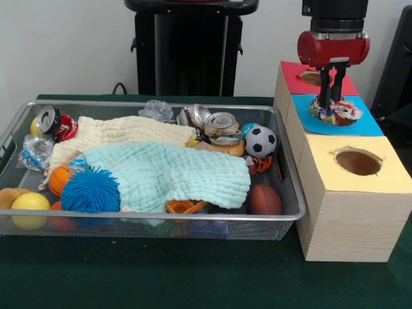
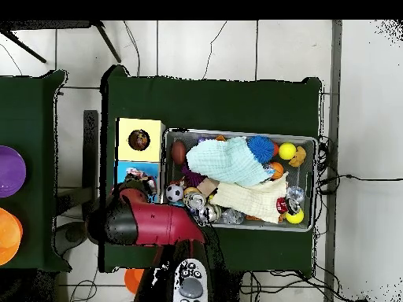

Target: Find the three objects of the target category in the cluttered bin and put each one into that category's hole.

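Note:
The wire mesh bin (image 1: 161, 104) lies on the green table, full of clutter; it also shows in the overhead view (image 2: 236, 132). My gripper (image 1: 329, 100) hangs over the blue-topped wooden box (image 1: 370, 123), to the right of the bin. Its fingers reach down into a knotted rope toy (image 1: 346, 114) of mixed colours and look shut on it. The toy sits at the blue box's hole and covers part of it. In the overhead view the toy (image 2: 142, 187) shows on the blue top, next to the red arm (image 2: 149, 224). No other rope toy shows in the bin.
A red-topped box (image 1: 295, 77) and a yellow-topped box (image 1: 386, 183) with an open hole (image 1: 358, 162) flank the blue one. In the bin lie a mint cloth (image 1: 174, 174), a cream cloth (image 1: 122, 134), a blue spiky ball (image 1: 90, 192), a soccer ball (image 1: 261, 141), cans (image 1: 222, 125) and a football (image 1: 265, 199).

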